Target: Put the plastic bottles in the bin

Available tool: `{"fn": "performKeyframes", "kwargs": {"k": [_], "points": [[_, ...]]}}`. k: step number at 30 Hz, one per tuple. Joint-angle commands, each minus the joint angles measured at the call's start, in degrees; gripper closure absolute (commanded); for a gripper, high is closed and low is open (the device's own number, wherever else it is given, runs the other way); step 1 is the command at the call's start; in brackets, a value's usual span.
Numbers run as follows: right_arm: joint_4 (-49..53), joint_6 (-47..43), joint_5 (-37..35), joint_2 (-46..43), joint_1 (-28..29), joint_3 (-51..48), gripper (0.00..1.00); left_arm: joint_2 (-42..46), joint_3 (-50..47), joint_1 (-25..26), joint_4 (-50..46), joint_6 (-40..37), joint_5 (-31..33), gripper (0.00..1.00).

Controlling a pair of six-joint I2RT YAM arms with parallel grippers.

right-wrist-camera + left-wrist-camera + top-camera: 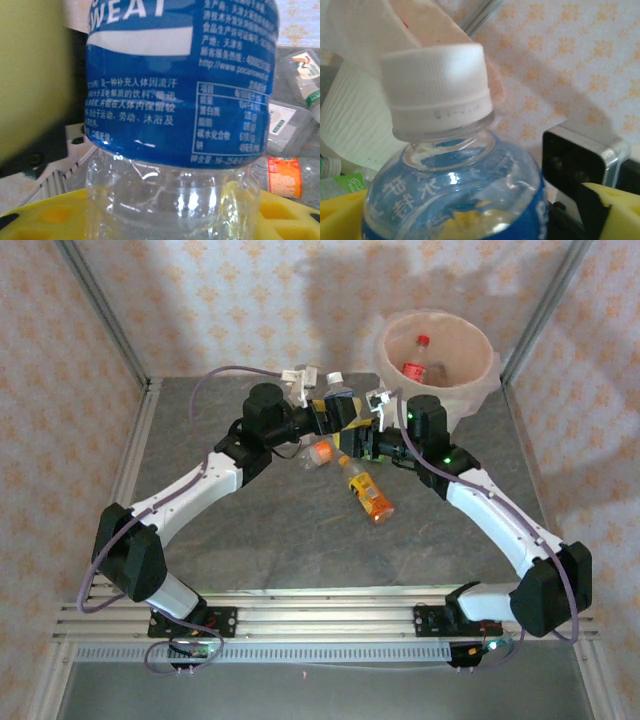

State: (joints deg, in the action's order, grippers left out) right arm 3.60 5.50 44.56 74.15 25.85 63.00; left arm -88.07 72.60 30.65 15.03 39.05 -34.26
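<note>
1. Bottle with a blue label (337, 392) and a white cap stands upright between the two grippers, close to the near side of the bin (440, 316). I cannot tell whether its base touches the table (300, 540).
2. The left gripper (475, 225) is wide open around the neck part of this bottle. One of its yellow pads (615, 210) stands clearly apart from the plastic, so it holds nothing.
3. The right gripper (165, 220) is closed on the clear lower body of the same bottle, with yellow pads pressing at both sides under the blue label.
4. Inside the bin lies a red-labelled bottle (415, 366) with a red cap.
5. An orange bottle (368, 492) lies on the table in front of the grippers, and a second one with an orange cap (320, 452) is just beside it.
6. The right wrist view shows more crushed bottles (285, 177) lying on the table behind the held one.
</note>
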Motion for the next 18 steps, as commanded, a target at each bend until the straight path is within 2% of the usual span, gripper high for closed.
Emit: {"fn": "performKeyframes", "kwargs": {"k": [1, 8, 11, 14, 18], "points": [[1.7, -1.8, -4.9, -1.1, 0.3, 1.9, 0.55, 1.2, 1.0, 0.3, 0.5, 0.6, 1.4, 0.00], [10.6, -5.6, -13.1, -0.7, -0.1, 6.1, 0.55, 5.0, -2.0, 0.0, -3.3, 0.6, 13.9, 0.00], [15.3, -7.6, -14.9, 0.0, -1.3, 9.9, 0.55, 7.9, -6.1, -0.7, -1.7, 1.9, 19.6, 0.00], [18.5, -8.0, -17.9, 1.1, -3.4, 13.8, 0.55, 10.7, -10.9, -2.2, 1.1, 4.2, 23.0, 0.00], [19.8, -8.2, -18.1, 2.1, -7.0, 18.3, 0.56, 12.8, -14.4, -3.9, -0.4, 6.4, 26.0, 0.00]]}}
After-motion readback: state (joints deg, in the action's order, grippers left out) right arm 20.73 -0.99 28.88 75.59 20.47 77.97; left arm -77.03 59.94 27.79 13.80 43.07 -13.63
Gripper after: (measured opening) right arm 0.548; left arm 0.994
